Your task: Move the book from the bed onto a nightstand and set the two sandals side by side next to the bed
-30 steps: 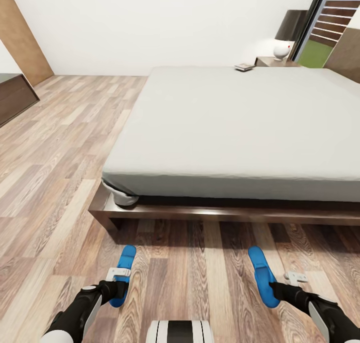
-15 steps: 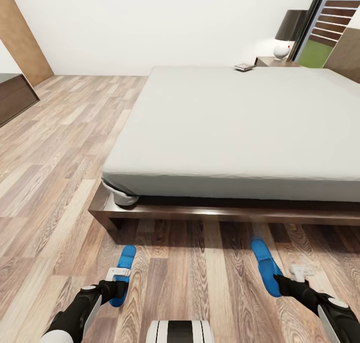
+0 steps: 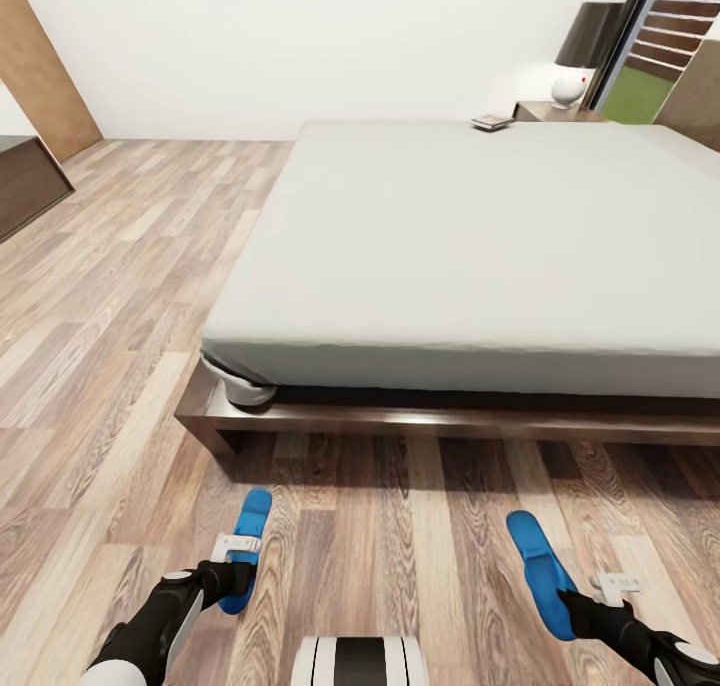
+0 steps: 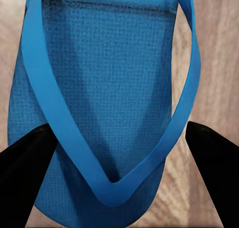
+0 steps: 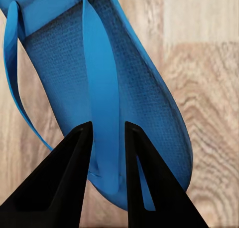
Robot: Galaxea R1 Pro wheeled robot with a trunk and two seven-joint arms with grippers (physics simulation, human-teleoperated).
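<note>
Sandals, two of them, sit on the wood floor (image 3: 110,296) before the long side of the bed (image 3: 470,246), long axes running toward it. The left sandal (image 3: 245,546) points slightly rightward, and the left gripper (image 3: 232,578) has its fingers spread wide either side of the toe end. The right sandal (image 3: 540,571) tilts leftward, the right gripper (image 3: 572,606) pinching its strap. One book (image 3: 491,122) lies at the bed's far edge, near the nightstand (image 3: 555,112) bearing one lamp (image 3: 580,61).
</note>
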